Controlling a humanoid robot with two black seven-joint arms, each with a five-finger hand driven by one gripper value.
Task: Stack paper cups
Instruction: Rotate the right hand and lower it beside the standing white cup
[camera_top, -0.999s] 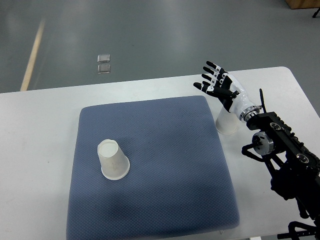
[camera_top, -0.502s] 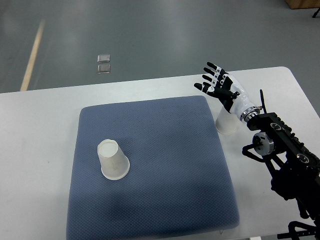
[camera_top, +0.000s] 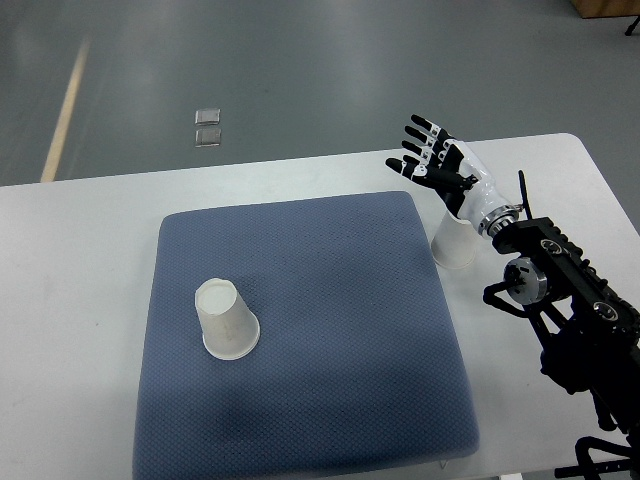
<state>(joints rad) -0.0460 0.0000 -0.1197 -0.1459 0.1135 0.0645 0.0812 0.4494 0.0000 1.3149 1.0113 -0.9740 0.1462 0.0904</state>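
2 paper cups: inverted cup on blue mat, second cup off mat's right edge | right hand spread wide, empty, above second cup | mat centre open

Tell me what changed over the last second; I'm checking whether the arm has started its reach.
The right hand, white with black fingers, lifted slightly toward the far table edge, fingers spread, holding nothing. The upside-down white paper cup on the blue-grey mat, the second white paper cup beside the mat's right edge and the blue-grey padded mat stayed put.
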